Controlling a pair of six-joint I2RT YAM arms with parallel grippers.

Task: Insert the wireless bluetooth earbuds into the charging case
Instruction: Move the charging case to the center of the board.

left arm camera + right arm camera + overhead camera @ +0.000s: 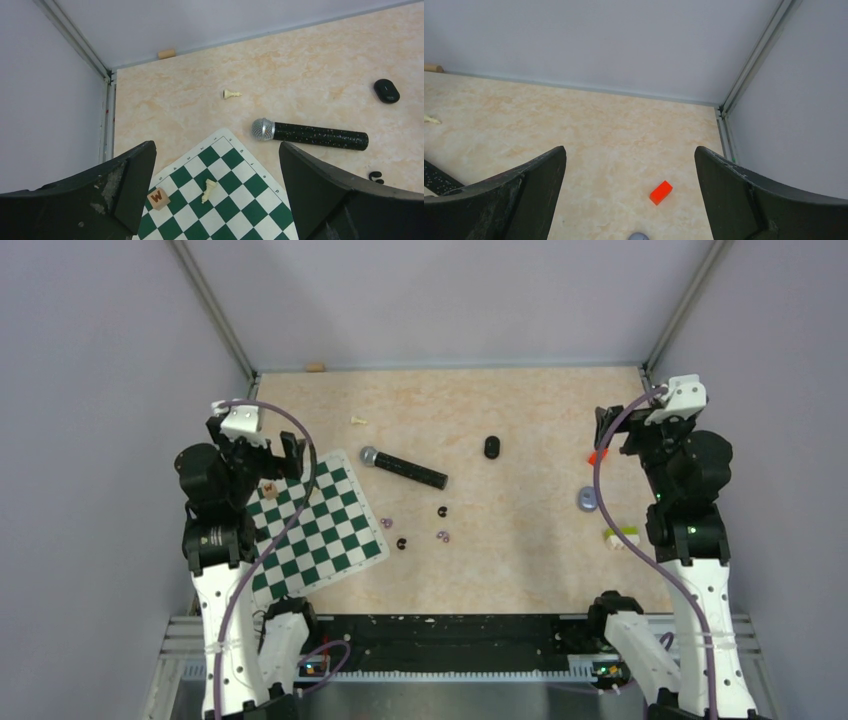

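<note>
Two pale purple earbuds (387, 523) (443, 536) and two black earbuds (443, 510) (402, 543) lie loose mid-table, right of the chessboard. One black earbud (376, 176) shows at the right edge of the left wrist view. A black oval charging case (491, 447) (386, 91) sits farther back. A rounded grey-purple case-like thing (587, 499) (639, 236) lies near the right arm. My left gripper (258, 455) (215, 150) hangs open over the chessboard's far corner. My right gripper (625, 435) (629, 152) stands open at the far right. Neither holds anything.
A green-and-white chessboard mat (345, 545) (265, 215) carries a fallen cream chess piece (209, 190) and a wooden W cube (158, 198). A black microphone (405, 469) (310, 135), another chess piece (357, 420) (231, 94), a red block (596, 455) (661, 192) and a green-white block (620, 537) lie about.
</note>
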